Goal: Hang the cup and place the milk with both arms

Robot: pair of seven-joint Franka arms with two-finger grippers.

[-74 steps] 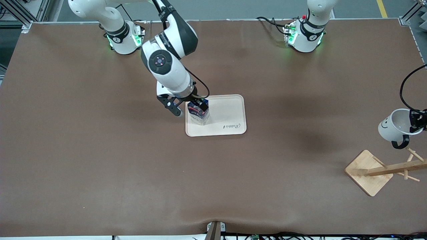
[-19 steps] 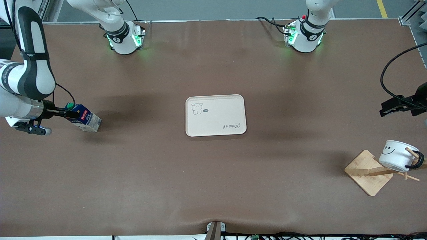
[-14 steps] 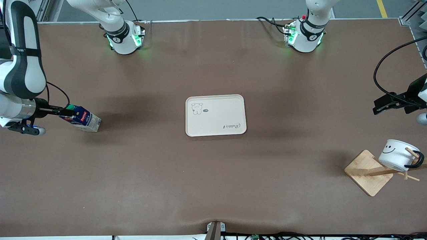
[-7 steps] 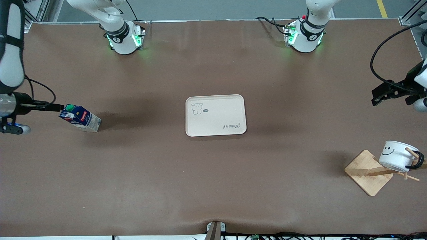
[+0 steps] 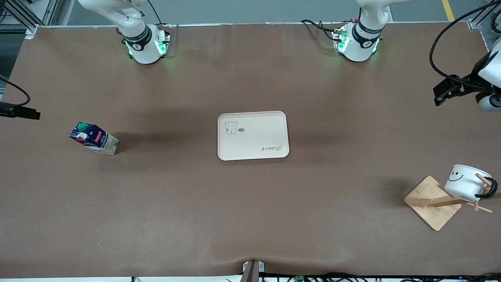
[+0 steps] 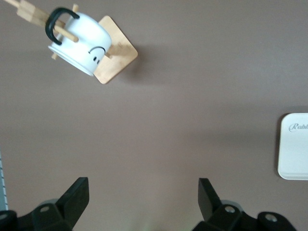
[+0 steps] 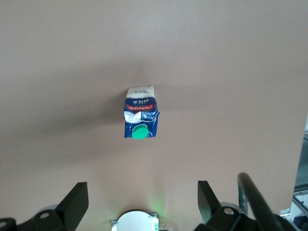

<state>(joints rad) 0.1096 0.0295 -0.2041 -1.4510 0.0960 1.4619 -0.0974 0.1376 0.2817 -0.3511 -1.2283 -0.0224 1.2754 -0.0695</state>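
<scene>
The milk [image 5: 94, 138] stands on the bare table toward the right arm's end, with its green cap up. It also shows in the right wrist view [image 7: 140, 119]. My right gripper [image 7: 143, 202] is open and empty, well clear of the carton; only its tip [image 5: 31, 114] shows at the front view's edge. The cup [image 5: 467, 183] hangs by its black handle on a peg of the wooden rack [image 5: 430, 201]. It also shows in the left wrist view [image 6: 79, 42]. My left gripper [image 5: 441, 93] is open and empty, up and away from the rack, as its wrist view [image 6: 143, 202] confirms.
A cream tray [image 5: 253, 135] lies at the table's middle and holds nothing; its edge shows in the left wrist view [image 6: 294, 147]. The rack's base [image 6: 114, 57] sits near the table's corner at the left arm's end. The right arm's base [image 7: 134, 222] shows under its gripper.
My right gripper has let go of the milk and risen up from it. My left gripper has pulled away from the hanging cup toward the bases. The milk and cup stay put.
</scene>
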